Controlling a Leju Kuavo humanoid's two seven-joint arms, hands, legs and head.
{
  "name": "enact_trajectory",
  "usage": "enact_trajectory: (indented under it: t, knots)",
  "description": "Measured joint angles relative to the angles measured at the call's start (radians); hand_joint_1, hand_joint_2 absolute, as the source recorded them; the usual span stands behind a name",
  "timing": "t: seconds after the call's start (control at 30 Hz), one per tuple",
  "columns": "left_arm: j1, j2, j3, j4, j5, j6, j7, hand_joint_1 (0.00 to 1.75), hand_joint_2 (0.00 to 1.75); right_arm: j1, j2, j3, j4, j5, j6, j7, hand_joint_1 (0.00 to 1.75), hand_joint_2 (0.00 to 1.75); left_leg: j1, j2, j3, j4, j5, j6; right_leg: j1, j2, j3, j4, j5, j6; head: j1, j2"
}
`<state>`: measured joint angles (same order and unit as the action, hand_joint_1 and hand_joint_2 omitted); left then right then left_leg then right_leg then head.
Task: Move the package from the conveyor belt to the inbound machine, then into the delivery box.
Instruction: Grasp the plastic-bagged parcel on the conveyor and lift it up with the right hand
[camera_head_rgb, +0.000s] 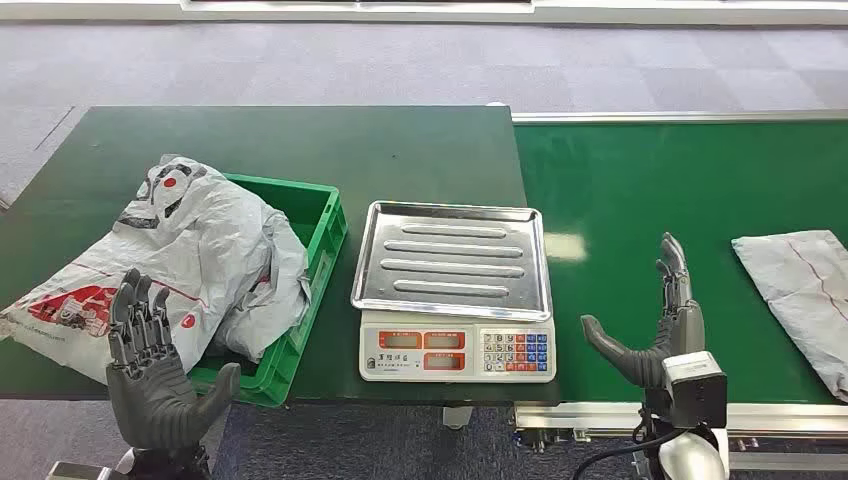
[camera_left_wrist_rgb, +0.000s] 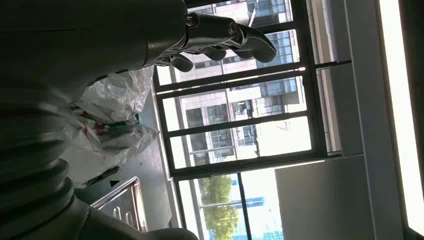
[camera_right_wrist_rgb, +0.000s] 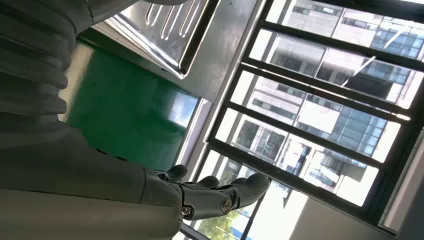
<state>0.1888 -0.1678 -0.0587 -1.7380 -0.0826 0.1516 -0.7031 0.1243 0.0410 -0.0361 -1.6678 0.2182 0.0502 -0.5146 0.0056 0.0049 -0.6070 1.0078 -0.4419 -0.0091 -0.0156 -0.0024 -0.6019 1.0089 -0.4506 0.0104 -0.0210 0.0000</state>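
The grey package (camera_head_rgb: 798, 290) lies flat on the green conveyor belt (camera_head_rgb: 640, 190), well to the right of the right hand (camera_head_rgb: 655, 320), whose fingers are apart and hold nothing. Its long axis seems to run toward the robot, though the frame cuts it. The left hand (camera_head_rgb: 150, 370), also spread, is farther.

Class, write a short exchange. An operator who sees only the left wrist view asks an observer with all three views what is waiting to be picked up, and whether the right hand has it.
Operator: What is waiting to be picked up, and where?
Observer: A grey package lies flat on the green conveyor belt, at the head view's right edge.
Operator: Does the right hand hold it?
Observer: No. The right hand is open over the belt, between the scale and the package, touching neither.
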Motion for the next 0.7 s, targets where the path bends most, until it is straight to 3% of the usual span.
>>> enact_trajectory:
  t: [0.33, 0.7]
  knots:
    - [-0.021, 0.011, 0.0, -0.02, -0.045, 0.0, 0.022, 0.0, 1.75, -0.045, -0.017, -0.084, 0.003, 0.157, -0.063, 0.084, 0.0, 1.75, 0.0, 0.0, 0.0, 0.0, 0.0, 0.0, 0.0, 0.0, 0.0, 0.0, 0.001, 0.0, 0.0, 0.0]
    - [-0.037, 0.02, 0.0, -0.02, -0.044, -0.005, 0.029, 0.0, 1.75, -0.093, -0.045, -0.141, 0.02, 0.177, -0.072, 0.099, 0.0, 1.75, 0.0, 0.0, 0.001, 0.0, 0.0, 0.0, 0.0, 0.0, 0.001, 0.0, 0.0, 0.0, 0.0, 0.0]
